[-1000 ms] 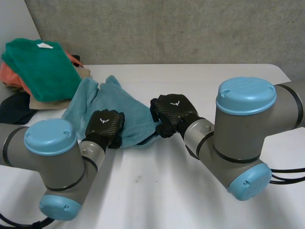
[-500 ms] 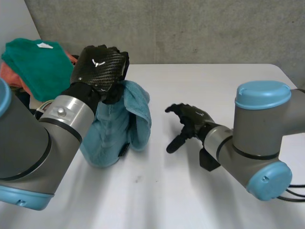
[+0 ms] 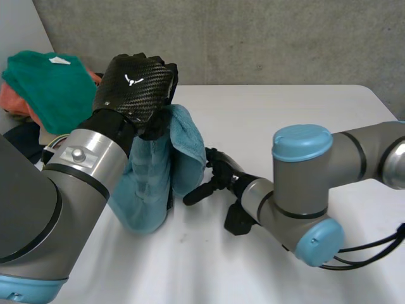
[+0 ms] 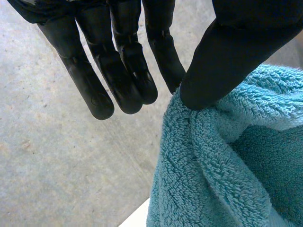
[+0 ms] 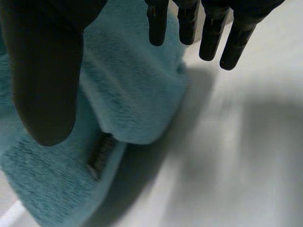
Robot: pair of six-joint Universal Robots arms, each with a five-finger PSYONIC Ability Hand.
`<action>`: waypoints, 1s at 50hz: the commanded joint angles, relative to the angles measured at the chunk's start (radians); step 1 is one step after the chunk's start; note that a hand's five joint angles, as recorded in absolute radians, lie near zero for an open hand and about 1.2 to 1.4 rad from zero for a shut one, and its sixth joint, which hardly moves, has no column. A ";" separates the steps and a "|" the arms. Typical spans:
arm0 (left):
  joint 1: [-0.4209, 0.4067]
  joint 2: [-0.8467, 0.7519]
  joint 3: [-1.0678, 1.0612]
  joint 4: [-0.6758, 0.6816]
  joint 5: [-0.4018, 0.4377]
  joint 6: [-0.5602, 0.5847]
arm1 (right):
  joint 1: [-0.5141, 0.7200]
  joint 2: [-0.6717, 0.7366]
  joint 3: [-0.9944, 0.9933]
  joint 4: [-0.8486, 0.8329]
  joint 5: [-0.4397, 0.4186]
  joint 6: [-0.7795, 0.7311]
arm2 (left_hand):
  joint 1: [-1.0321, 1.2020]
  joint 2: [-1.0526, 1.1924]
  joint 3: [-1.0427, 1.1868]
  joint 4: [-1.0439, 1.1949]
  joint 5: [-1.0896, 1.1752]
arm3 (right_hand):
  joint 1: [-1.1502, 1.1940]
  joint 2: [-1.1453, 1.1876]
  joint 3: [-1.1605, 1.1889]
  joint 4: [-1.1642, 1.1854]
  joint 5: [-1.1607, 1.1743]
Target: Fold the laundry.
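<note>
My left hand (image 3: 136, 82) is raised above the table and shut on the top edge of a light-blue towel (image 3: 155, 183). The towel hangs down from it in folds, and its lower end is clear of the table (image 3: 285, 114). In the left wrist view my thumb (image 4: 222, 61) pinches the towel (image 4: 227, 165) against a finger, while the other fingers stay straight. My right hand (image 3: 218, 174) is open and low over the table, its fingers reaching toward the towel's hanging side. In the right wrist view the towel (image 5: 132, 94) lies between my thumb (image 5: 42, 71) and fingers, ungripped.
A pile of clothes (image 3: 54, 88) sits at the table's far left, with a green cloth on top of orange, beige and dark pieces. A grey wall stands behind the table. White table top stretches out to the right of the towel.
My left hand has lifted the towel off the table and holds it up. My right hand has let go, opened, and swung in low toward the hanging towel.
</note>
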State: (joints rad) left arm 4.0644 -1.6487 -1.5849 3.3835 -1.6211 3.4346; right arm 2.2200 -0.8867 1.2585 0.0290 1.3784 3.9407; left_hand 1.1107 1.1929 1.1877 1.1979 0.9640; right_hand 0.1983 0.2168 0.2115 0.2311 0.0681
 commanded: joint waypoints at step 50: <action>0.067 -0.195 -0.056 -0.182 0.109 -0.198 | -0.046 -0.177 -0.220 0.289 0.206 -1.424 | -0.734 -0.817 -0.811 -0.822 -0.762 | 1.198 1.180 1.185 1.165 1.154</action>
State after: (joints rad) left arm 4.1946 -1.7774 -1.6045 3.1771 -1.5077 3.3864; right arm 2.1732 -1.2282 1.1180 0.3280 1.5154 2.4058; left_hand 0.9342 0.9677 0.9690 0.9694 0.7937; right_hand 0.9772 1.1758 1.1788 1.1872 0.9927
